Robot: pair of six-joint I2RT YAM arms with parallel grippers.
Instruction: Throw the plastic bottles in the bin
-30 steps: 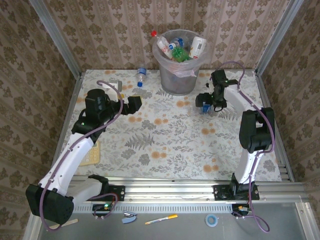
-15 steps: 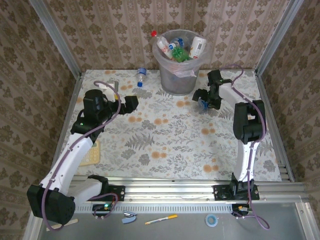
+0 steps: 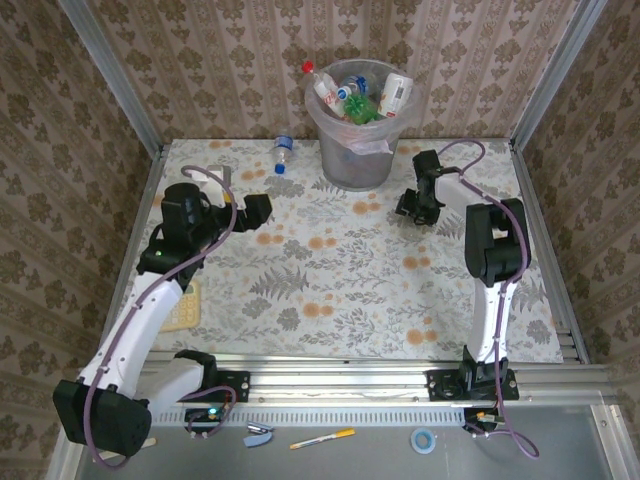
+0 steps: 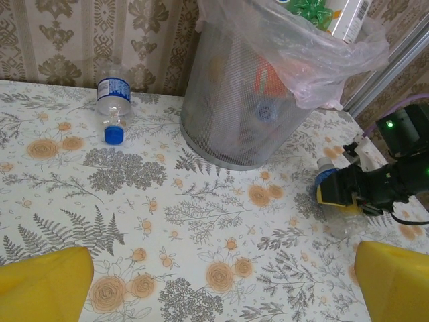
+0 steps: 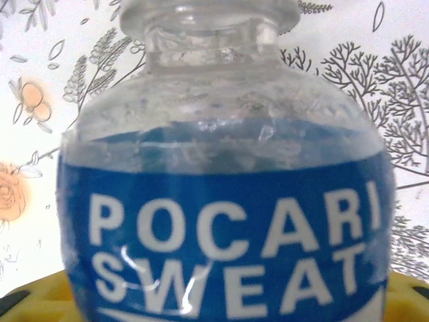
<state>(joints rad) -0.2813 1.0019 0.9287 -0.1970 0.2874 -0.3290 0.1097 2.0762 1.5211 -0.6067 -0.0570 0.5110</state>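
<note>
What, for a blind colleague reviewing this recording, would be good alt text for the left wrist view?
A grey bin, bag-lined and holding bottles, stands on a floral tablecloth. A blue-capped bottle lies to its left; at right the right tool grips a second bottle, and the open left tool shows yellow fingers in the bottom corners.

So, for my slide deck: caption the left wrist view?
Open left claw faces the bag-lined bin; one bottle lies by the wall, the right claw grips a second bottle.

I find the table's (image 3: 330, 285) middle open for passage; the bin (image 3: 355, 168) and a bottle (image 3: 283, 152) block the far edge.
</note>
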